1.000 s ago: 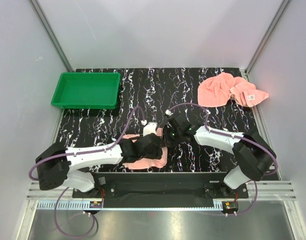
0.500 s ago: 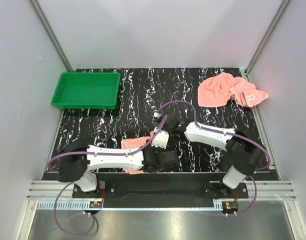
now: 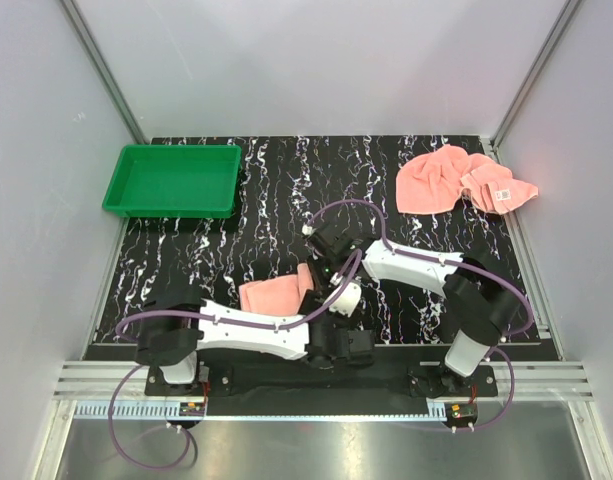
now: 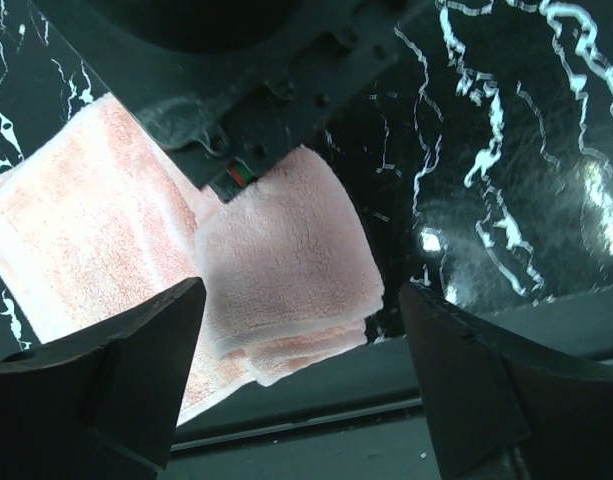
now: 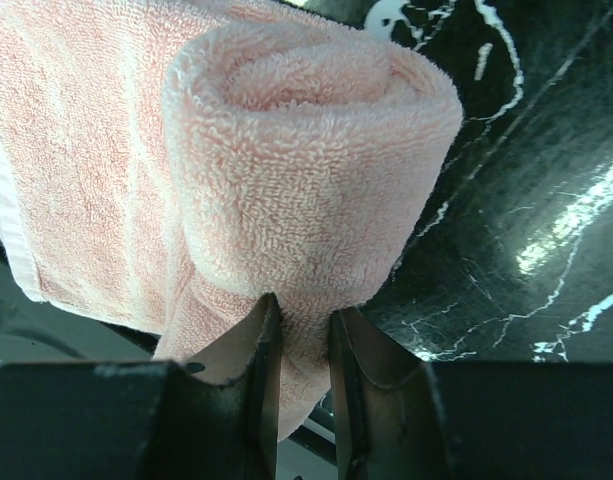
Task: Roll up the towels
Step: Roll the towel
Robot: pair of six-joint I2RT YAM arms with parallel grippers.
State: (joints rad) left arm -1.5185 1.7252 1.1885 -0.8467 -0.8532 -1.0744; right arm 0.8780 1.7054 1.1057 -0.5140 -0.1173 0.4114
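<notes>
Black white-veined tabletop point(image 3: 286, 190) carries: green rectangular plastic tray point(image 3: 170, 211), upper left; crumpled salmon-pink terry towel point(image 3: 436, 180), upper right; partly rolled salmon-pink terry towel point(image 3: 271, 296), lower centre.

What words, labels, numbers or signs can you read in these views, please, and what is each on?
None can be read.
The small white label on the crumpled towel at the far right of the table bears dark marks, too small to make out.
No other writing shows.

One salmon-pink terry towel point(image 3: 271, 296) lies by the tabletop's near edge, one end rolled thick, the rest flat. The second towel point(image 3: 451, 180) lies crumpled in the far right corner, white label point(image 3: 504, 193) up.
</notes>
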